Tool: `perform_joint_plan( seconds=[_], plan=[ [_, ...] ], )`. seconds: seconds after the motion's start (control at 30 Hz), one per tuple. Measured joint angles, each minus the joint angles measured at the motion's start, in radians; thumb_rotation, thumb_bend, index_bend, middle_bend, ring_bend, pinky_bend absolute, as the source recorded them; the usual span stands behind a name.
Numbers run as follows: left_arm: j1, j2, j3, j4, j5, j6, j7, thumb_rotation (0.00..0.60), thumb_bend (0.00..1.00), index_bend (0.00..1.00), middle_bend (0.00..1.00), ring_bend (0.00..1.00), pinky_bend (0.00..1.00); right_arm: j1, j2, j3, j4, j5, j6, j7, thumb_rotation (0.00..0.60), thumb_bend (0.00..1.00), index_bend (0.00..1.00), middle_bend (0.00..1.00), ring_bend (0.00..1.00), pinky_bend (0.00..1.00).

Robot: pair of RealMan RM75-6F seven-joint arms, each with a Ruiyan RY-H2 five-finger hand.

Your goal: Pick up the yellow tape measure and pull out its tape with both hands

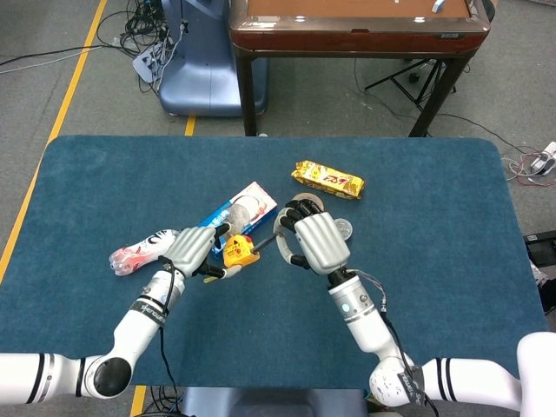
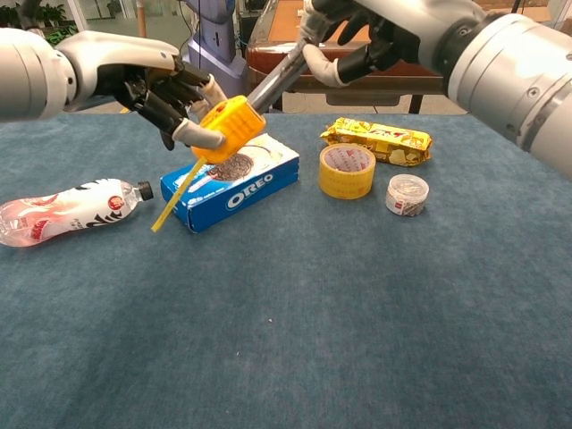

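You're mid-pull: the yellow tape measure (image 2: 231,127) is already off the table, held in the air above the Oreo box (image 2: 234,182), so the pickup looks done. Your left hand (image 2: 165,92) has its fingers wrapped round the yellow case; your right hand (image 2: 344,43) pinches the end of the tape (image 2: 277,79), which runs out as a short grey strip up and right from the case. Only a short length is drawn, so what's left, by my read, is spreading the hands further apart to extend it. A yellow strap (image 2: 175,197) dangles from the case down towards the box. Around you: plastic bottle (image 2: 67,209) lying on its side at the left, roll of yellow tape (image 2: 347,170) and a small clear tape roll (image 2: 407,194) right of the box, yellow snack packet (image 2: 378,140) behind them, all on the blue table (image 2: 295,340). Nothing blocks the pull line in the air; the things sit below the hands, clear of them. In the head view both hands (image 1: 193,248) (image 1: 319,241) hang close together over the box.
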Motion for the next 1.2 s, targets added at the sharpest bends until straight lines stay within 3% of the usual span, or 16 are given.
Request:
perform_joint_plan(
  seconds=[0.6,1.2],
  plan=[
    [0.066,-0.004,0.083,0.153,0.129,-0.116,-0.103,0.6,0.25,0.42,0.46,0.4,0.42,-0.114,0.218,-0.019,-0.073,-0.055,0.036,0.158,0.6,0.75,0.64,0.46,0.29,0.21],
    [0.138,-0.004,0.139,0.225,0.213,-0.166,-0.173,0.6,0.25,0.42,0.46,0.4,0.42,-0.266,0.494,0.024,-0.113,-0.059,0.1,0.4,0.6,0.75,0.65,0.47,0.29,0.21]
  ],
)
